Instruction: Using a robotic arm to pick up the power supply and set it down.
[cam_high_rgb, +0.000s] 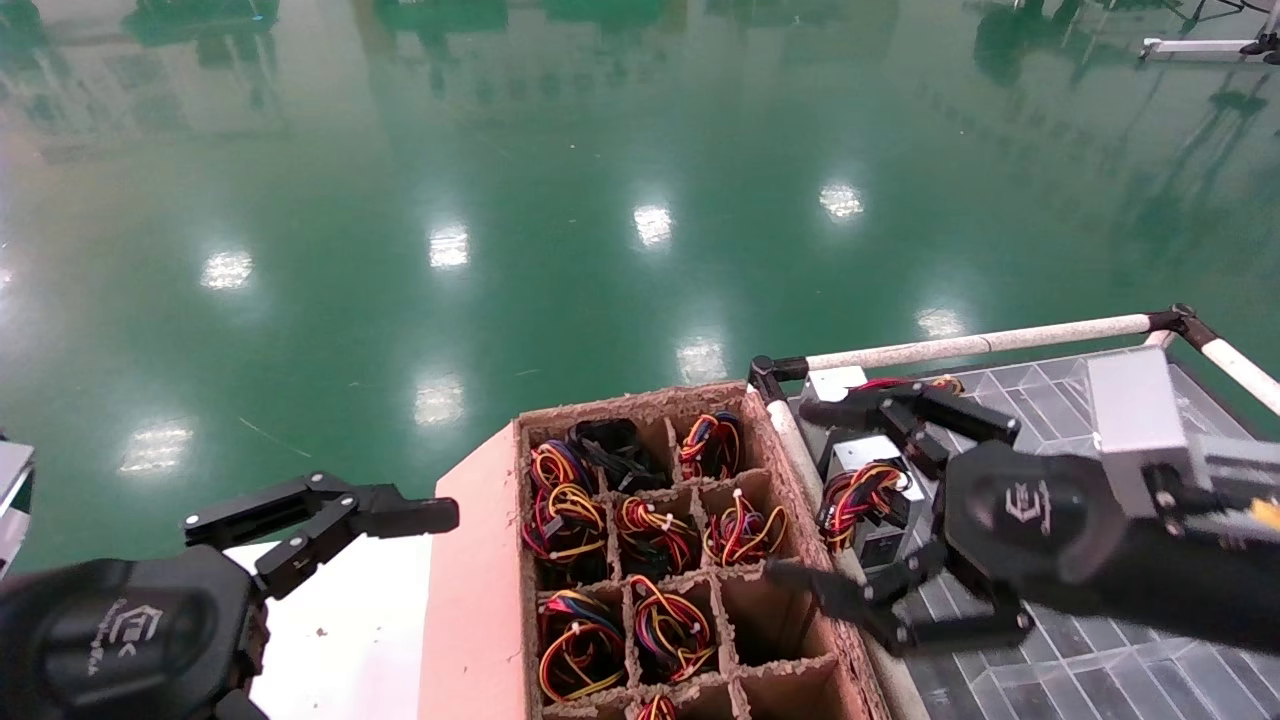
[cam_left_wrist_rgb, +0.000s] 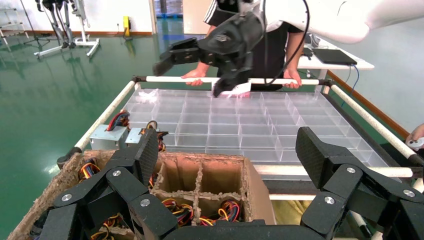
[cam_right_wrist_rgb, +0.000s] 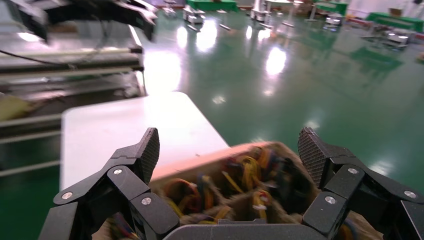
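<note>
Right tool (cam_high_rgb: 822, 500) hangs spread and empty over the seam between box (cam_high_rgb: 800, 490) and tray (cam_high_rgb: 1050, 400). Power supply (cam_high_rgb: 868, 490) lies at the tray's left edge. Left tool (cam_high_rgb: 420, 515) is parked, spread.

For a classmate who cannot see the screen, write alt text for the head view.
The right gripper, jaws open, hangs over a silver power supply with a bundle of coloured wires, on a clear grid tray. Beside it stands a cardboard box whose cells hold more wire bundles; the left gripper sits idle, low on the left.
</note>
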